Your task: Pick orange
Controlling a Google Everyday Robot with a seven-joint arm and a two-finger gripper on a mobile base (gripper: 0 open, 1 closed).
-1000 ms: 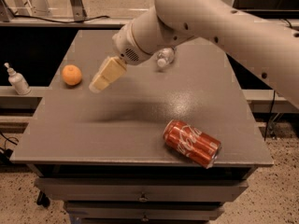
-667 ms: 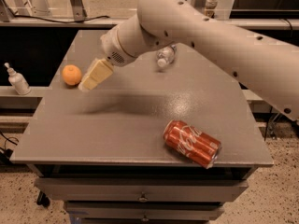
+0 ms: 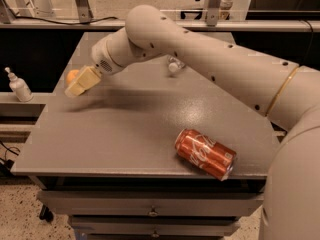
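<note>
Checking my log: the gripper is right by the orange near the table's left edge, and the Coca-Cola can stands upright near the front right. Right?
The camera view shows the Coca-Cola can lying on its side, not upright. The rest holds: the gripper is right by the orange near the left edge of the table.

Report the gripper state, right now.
Cream-coloured gripper: over the left side of the grey table, partly covering the small round orange fruit; not holding anything, though open or closed cannot be told.
</note>
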